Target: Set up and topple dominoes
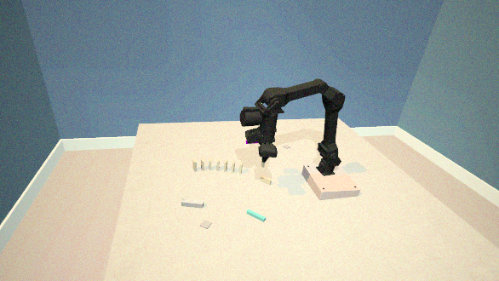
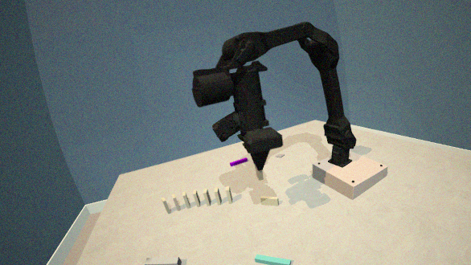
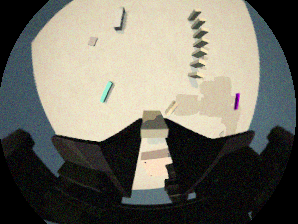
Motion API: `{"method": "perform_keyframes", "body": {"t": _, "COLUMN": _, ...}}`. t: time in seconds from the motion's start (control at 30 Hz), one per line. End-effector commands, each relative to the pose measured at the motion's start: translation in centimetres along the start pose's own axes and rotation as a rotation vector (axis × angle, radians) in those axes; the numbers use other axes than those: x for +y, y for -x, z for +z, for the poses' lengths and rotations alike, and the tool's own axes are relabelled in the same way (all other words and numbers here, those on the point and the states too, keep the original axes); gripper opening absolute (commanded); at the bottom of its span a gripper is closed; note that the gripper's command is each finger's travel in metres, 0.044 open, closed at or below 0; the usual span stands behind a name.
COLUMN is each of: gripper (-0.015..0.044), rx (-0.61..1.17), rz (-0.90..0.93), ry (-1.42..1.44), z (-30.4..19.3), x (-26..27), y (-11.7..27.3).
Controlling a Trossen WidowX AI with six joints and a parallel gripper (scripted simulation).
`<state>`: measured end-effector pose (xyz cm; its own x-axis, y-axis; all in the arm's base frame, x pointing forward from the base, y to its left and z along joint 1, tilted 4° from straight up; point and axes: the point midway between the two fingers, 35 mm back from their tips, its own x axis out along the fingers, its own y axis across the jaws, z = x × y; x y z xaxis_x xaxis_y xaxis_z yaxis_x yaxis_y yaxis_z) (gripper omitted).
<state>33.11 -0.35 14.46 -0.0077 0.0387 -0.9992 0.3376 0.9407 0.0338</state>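
Several cream dominoes stand upright in a spaced row; the one at the right end (image 1: pixel 241 169) (image 2: pixel 229 195) (image 3: pixel 195 75) is nearest the arm. My gripper (image 1: pixel 264 161) (image 2: pixel 260 170) (image 3: pixel 152 121) is shut on a domino (image 1: pixel 263 164) (image 2: pixel 260 175) (image 3: pixel 154 131), which hangs upright below the fingertips, above the table and to the right of the row's right end. Another domino (image 1: pixel 265 180) (image 2: pixel 269 201) (image 3: pixel 171 107) lies flat on the table near the held one, apart from the row.
A teal bar (image 1: pixel 255 215) (image 2: pixel 272 260) (image 3: pixel 107 92) and a grey block (image 1: pixel 192 204) (image 2: pixel 162 262) (image 3: pixel 120 19) lie on the front side. A purple bar (image 2: pixel 239 162) (image 3: pixel 237 101) lies behind the row. Small flat grey pieces (image 1: pixel 206 224) (image 1: pixel 286 146) lie at front and back.
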Motion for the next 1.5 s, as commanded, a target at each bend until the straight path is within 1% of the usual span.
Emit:
{"method": "perform_keyframes", "body": {"t": 0.0, "gripper": 0.0107, "rx": 0.005, "rz": -0.005, "ry": -0.089, "z": 2.8, "x": -6.4, "y": -0.2}}
{"method": "perform_keyframes", "body": {"t": 0.13, "gripper": 0.0107, "rx": 0.006, "rz": -0.001, "ry": -0.165, "z": 4.1, "x": -12.2, "y": -0.4}}
{"method": "perform_keyframes", "body": {"t": 0.2, "gripper": 0.0107, "rx": 0.006, "rz": 0.000, "ry": -0.179, "z": 4.3, "x": -13.3, "y": -0.4}}
{"method": "perform_keyframes", "body": {"t": 0.4, "gripper": 0.0107, "rx": 0.006, "rz": 0.000, "ry": -0.179, "z": 4.3, "x": -13.3, "y": -0.7}}
{"method": "perform_keyframes", "body": {"t": 0.8, "gripper": 0.0107, "rx": 0.006, "rz": 0.000, "ry": -0.179, "z": 5.0, "x": -13.4, "y": -6.8}}
{"method": "perform_keyframes", "body": {"t": 1.23, "gripper": 0.0107, "rx": 0.007, "rz": 0.000, "ry": -0.179, "z": 4.2, "x": -13.3, "y": -13.1}}
{"method": "perform_keyframes", "body": {"t": 1.47, "gripper": 0.0107, "rx": 0.007, "rz": 0.000, "ry": -0.179, "z": 4.1, "x": -13.3, "y": -13.4}}
